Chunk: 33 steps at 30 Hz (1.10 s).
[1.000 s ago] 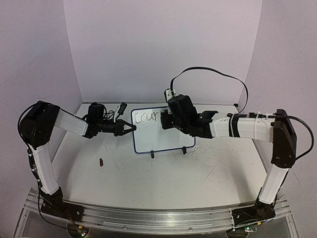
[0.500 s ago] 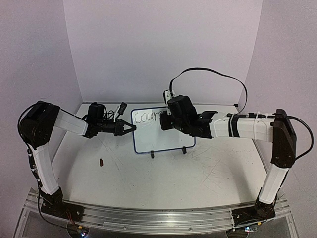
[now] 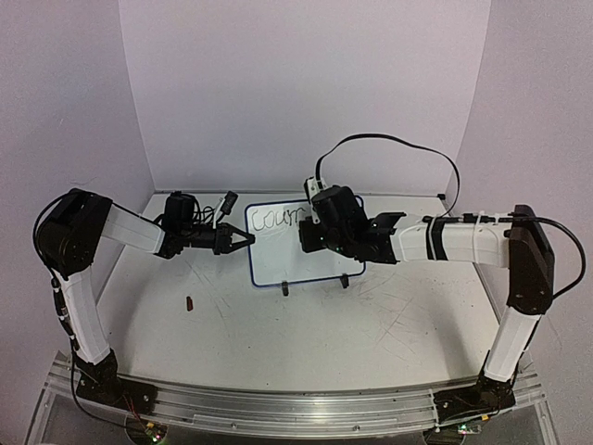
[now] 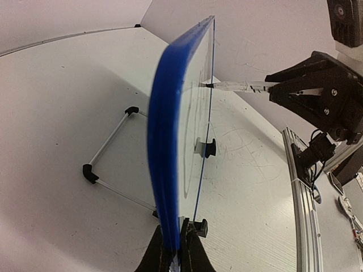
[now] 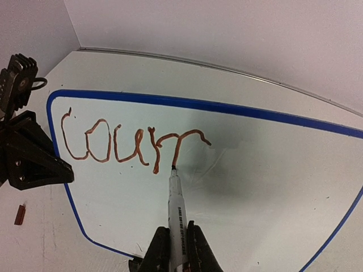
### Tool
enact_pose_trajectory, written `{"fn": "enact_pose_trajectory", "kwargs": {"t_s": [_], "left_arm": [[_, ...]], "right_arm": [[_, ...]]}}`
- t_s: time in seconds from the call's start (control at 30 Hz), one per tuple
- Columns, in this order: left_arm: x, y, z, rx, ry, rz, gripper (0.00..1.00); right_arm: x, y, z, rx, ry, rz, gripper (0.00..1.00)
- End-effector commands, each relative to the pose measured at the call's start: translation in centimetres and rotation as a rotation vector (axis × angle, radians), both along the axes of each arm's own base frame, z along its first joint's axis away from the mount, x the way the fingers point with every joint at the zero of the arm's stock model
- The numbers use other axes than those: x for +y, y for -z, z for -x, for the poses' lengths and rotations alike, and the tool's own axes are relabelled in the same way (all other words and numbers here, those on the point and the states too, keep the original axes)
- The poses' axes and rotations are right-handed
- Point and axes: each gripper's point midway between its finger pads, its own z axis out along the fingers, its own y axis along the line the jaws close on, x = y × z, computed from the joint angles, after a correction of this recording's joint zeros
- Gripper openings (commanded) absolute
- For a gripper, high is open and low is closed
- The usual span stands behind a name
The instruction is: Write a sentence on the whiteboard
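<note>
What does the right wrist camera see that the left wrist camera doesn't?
Only the right wrist view faces the whiteboard, so the letters can be read, starting "Cour". It also shows a small red piece lying on the table. Only the left wrist view sees the board edge-on, with the wire stand behind it. Both show the left gripper gripping the board's blue frame, and the marker in the right gripper, its tip touching the board.

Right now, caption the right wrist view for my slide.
Right gripper holds a marker tip against the whiteboard, the sentence barely begun.
</note>
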Motion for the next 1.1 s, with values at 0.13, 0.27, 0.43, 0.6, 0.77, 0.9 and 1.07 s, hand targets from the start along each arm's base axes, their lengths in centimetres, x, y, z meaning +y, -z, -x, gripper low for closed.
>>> {"fn": "enact_pose_trajectory", "kwargs": {"t_s": [0.13,0.27,0.43,0.6,0.77,0.9,1.07], "left_arm": [[1.0,-0.2,-2.3,-0.069,-0.112,-0.066,0.0],[1.0,-0.2,-2.3,-0.068,-0.111,-0.066,0.0],[1.0,-0.2,-2.3,-0.068,-0.11,-0.066,0.0],[1.0,-0.2,-2.3,-0.067,-0.111,-0.067,0.0],[1.0,-0.2,-2.3,-0.068,-0.111,-0.067,0.0],[1.0,-0.2,-2.3,-0.068,-0.111,-0.067,0.0],[1.0,-0.2,-2.3,-0.069,-0.111,-0.067,0.0]], "right_arm": [[-1.7,-0.4,0.1,-0.008,0.058,0.014,0.0],[-2.4,-1.2,-0.2,-0.035,0.093,0.024,0.0],[-2.8,-1.8,-0.5,-0.055,0.116,0.03,0.0],[-2.7,-2.1,-1.0,-0.07,0.125,0.039,0.0],[-2.5,-2.6,-1.3,-0.083,0.128,0.032,0.0],[-2.4,-3.1,-1.7,-0.094,0.129,0.029,0.0],[-2.4,-3.3,-2.0,-0.101,0.133,0.024,0.0]]}}
